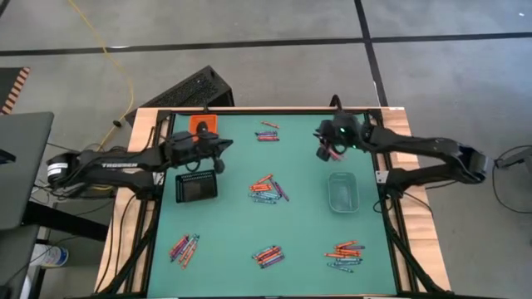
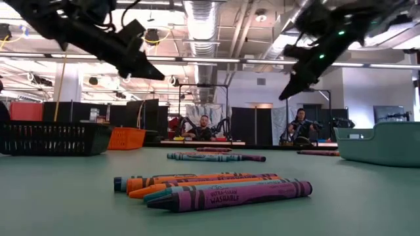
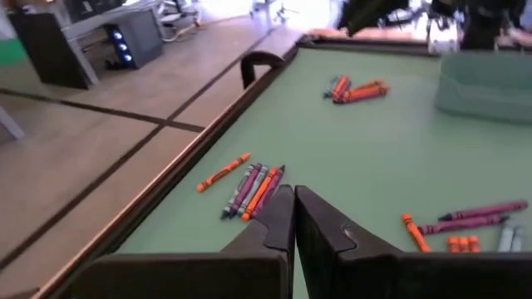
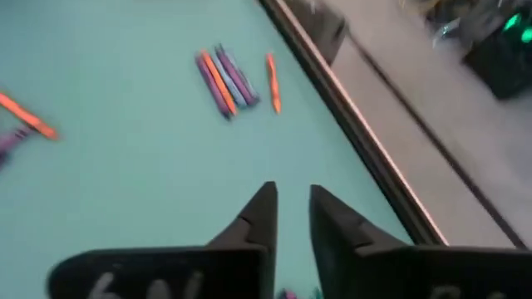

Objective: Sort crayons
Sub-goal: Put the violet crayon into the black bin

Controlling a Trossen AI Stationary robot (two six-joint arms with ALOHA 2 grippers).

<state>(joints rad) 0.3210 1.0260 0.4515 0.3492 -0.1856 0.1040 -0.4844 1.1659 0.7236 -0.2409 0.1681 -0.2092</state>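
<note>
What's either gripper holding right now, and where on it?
Nothing. Left gripper is shut on nothing; right gripper shows only a bare gap between its fingers. Crayons lie on the table.

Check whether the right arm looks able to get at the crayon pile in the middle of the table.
Probably yes: the right gripper hangs above a small crayon pile, nothing stands between it and the middle crayons, and the clear tray sits off to the side.

A robotics lab or workshop hall, open and industrial; bare ceiling ducts (image 2: 203, 16) and long strip lights (image 2: 216, 60) run overhead, with a grey concrete floor (image 1: 274, 25) marked by dark lines; the green-topped desk (image 1: 299, 208) sits in a wooden frame with two dark arms mounted at its sides; across the room, people (image 2: 205, 124) sit at further stations with similar dark robot arms; dark partitions (image 2: 141, 115) stand behind; a yellow cable (image 1: 116, 66) trails over the floor
</note>
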